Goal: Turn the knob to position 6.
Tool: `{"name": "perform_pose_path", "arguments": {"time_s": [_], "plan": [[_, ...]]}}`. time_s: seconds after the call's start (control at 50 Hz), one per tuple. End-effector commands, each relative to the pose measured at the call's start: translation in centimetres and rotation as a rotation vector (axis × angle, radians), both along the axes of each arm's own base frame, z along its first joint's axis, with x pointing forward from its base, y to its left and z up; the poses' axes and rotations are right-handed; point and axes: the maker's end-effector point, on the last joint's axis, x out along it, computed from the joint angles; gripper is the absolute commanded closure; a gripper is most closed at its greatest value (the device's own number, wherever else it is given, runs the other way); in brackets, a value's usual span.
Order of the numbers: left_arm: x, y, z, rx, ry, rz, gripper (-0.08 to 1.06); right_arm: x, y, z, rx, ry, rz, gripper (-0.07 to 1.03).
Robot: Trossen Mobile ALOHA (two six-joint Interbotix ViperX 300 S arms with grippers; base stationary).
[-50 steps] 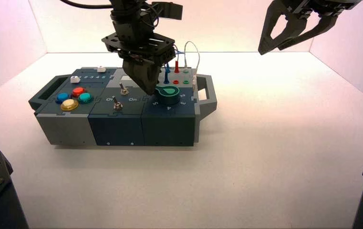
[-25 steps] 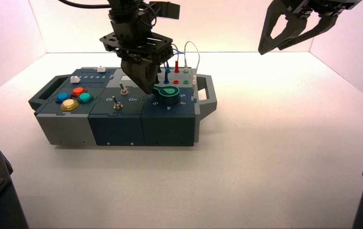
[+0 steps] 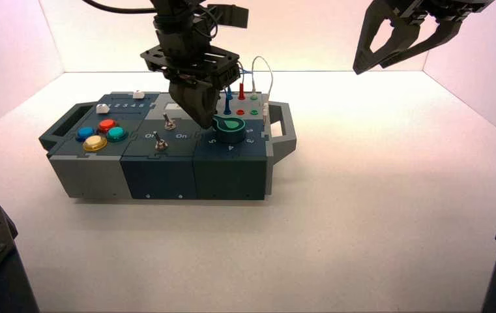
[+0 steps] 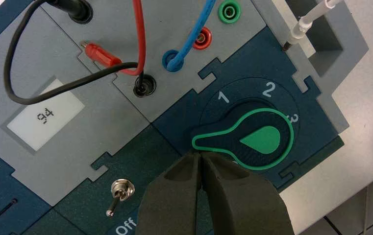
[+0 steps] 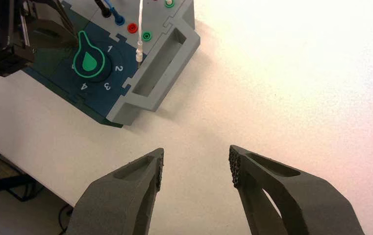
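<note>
The knob [image 3: 230,128], dark teal with a green outline, sits on the right part of the box [image 3: 167,176]. In the left wrist view the knob [image 4: 253,139] has its pointed tip turned away from the white digits 1, 2 and 3, just past 1. My left gripper [image 4: 200,155] is shut and empty, its fingertips right beside that tip; it also shows in the high view [image 3: 208,122]. The digit 6 is hidden. My right gripper [image 3: 395,40] hangs open and empty, high at the right, far from the box.
Two metal toggle switches [image 3: 160,141] and several coloured push-buttons [image 3: 102,134] lie left of the knob. Red, blue, black and white wires [image 4: 137,39] plug into sockets behind it. A grey handle [image 3: 284,130] ends the box on the right. White table lies around it.
My left gripper shifted a little to the left and back and now stands close against the knob's tip. The knob shows no clear turn. The right arm has not moved.
</note>
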Motion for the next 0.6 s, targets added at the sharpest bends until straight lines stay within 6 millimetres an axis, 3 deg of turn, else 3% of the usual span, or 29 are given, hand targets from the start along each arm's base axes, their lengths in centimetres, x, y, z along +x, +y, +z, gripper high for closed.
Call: {"name": "perform_pose_path", "arguments": {"time_s": [0.02,0.32,0.6], "plan": [[0.9,-0.4,1.1,-0.024,-0.034,0.003,1.00,0.4,0.3,0.8,0.015,-0.023,0.001,0.27],[0.5,0.9,2.4,-0.026,-0.033,0.025,1.00,0.4,0.3,0.8,0.015,-0.023,0.001,0.27],[0.4,1.7,5.6,-0.061,-0.068,0.051,1.00,0.4,0.3,0.9,0.017,-0.026,0.001,0.27]]}}
